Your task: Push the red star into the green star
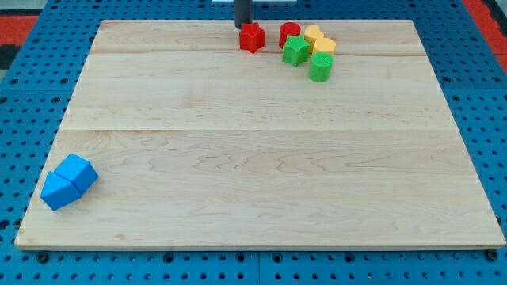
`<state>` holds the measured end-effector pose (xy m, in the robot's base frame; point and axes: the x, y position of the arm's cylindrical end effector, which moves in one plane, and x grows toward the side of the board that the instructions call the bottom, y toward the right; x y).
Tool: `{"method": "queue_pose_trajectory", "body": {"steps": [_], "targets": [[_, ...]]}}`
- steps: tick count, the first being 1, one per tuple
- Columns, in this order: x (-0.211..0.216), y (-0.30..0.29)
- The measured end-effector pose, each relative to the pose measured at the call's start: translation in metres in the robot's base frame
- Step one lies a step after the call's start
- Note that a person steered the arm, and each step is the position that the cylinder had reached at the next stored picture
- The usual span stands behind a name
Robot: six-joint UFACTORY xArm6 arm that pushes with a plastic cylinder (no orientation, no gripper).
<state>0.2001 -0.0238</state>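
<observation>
The red star (252, 37) lies near the view's top edge of the wooden board (253, 158), left of centre of a cluster. The green star (295, 51) lies to its right and slightly lower, a small gap apart. My tip (242, 26) stands just above-left of the red star, touching or nearly touching it.
A red cylinder (289, 33) sits just behind the green star. Two yellow blocks (319, 39) touch the green star's right side. A green cylinder (320, 68) lies below them. Two blue blocks (69, 181) lie together at the bottom left.
</observation>
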Motion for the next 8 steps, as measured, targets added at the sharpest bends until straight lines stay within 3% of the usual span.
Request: {"method": "queue_pose_trajectory", "body": {"steps": [2, 3, 4, 6, 8], "targets": [[0.041, 0.036], [0.018, 0.006], [0.018, 0.019], [0.053, 0.027], [0.057, 0.037]]}}
